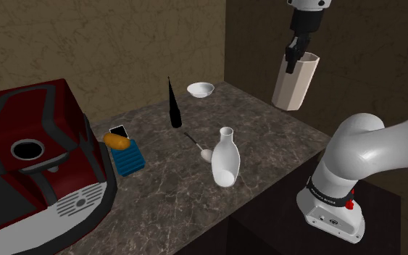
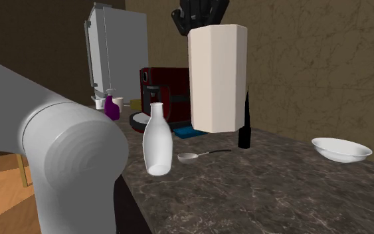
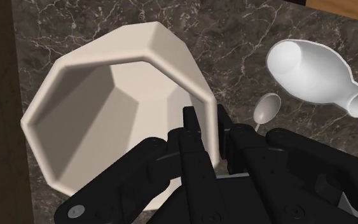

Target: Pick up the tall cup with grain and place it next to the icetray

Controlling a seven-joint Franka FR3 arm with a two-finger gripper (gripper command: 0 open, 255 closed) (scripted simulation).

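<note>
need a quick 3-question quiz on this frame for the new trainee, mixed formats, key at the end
1. True or false: the cup stands on the counter.
2. What lies on the counter right beside the white bottle? A) spoon B) fork C) plate
3. Fill in: the gripper holds the cup by its ____.
Key: 1 false, it hangs in the air; 2 A; 3 rim.
</note>
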